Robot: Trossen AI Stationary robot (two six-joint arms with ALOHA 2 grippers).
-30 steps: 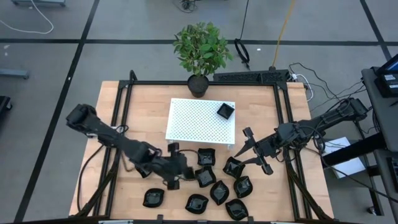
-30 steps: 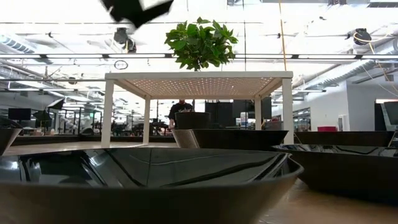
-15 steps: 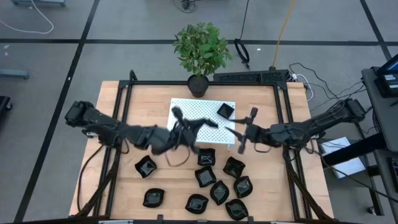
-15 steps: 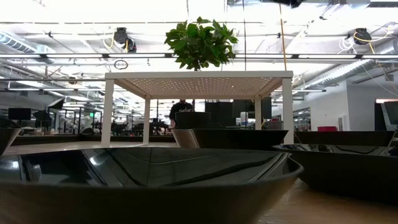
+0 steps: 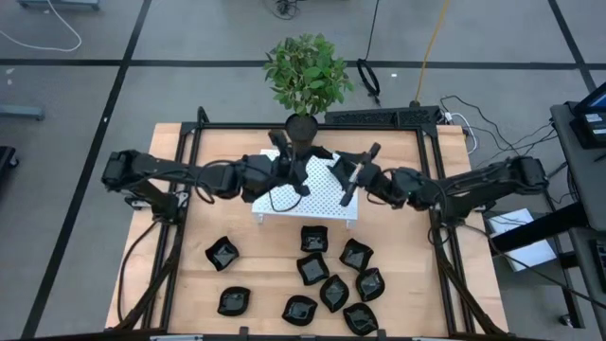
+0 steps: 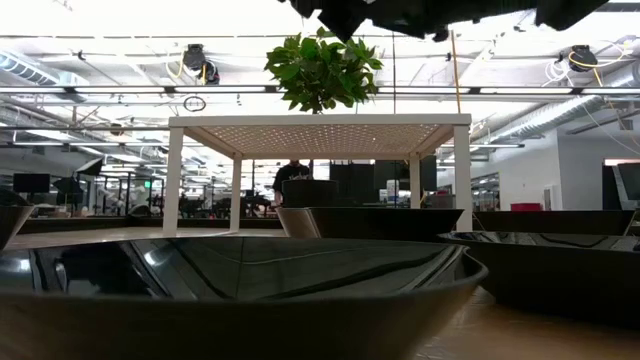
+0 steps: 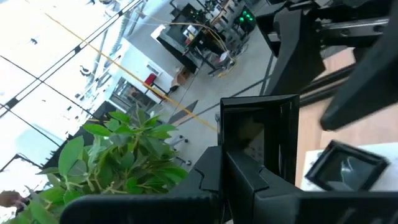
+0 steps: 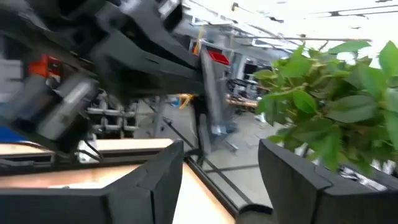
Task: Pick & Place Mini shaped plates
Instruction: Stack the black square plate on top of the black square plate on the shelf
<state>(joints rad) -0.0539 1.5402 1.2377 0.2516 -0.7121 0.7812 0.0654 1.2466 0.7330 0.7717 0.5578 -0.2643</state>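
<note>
Over the far left part of the white perforated platform [image 5: 322,201], my left gripper [image 5: 295,163] is shut on a square black mini plate [image 7: 258,134]. My right gripper [image 5: 356,172] hangs open over the platform's right part, with nothing between its fingers [image 8: 155,180]. Another square plate [image 7: 343,167] lies flat on the platform below it. Several black mini plates [image 5: 333,289] rest on their undersides on the wooden table [image 5: 445,284] near the front; two of them fill the low view [image 6: 240,290]. My left gripper pinches the square plate by its rim [image 7: 241,157] between its two fingers. The fingers point level and come from the table's left. The plate stands on edge, its hollow side facing back along the fingers, lifted clear above the platform.
A potted plant [image 5: 305,76] stands at the table's far edge, its pot [image 5: 301,128] just beyond my left gripper. A black frame [image 5: 431,189] runs around the table top. Two plates lie apart at the left.
My left gripper has risen from among the plates and swung toward the far edge, over the platform, tipping from pointing down to level and rolling, with the plate carried along. My right gripper has gone toward the far edge and the left, over the platform, tipping up to level.
</note>
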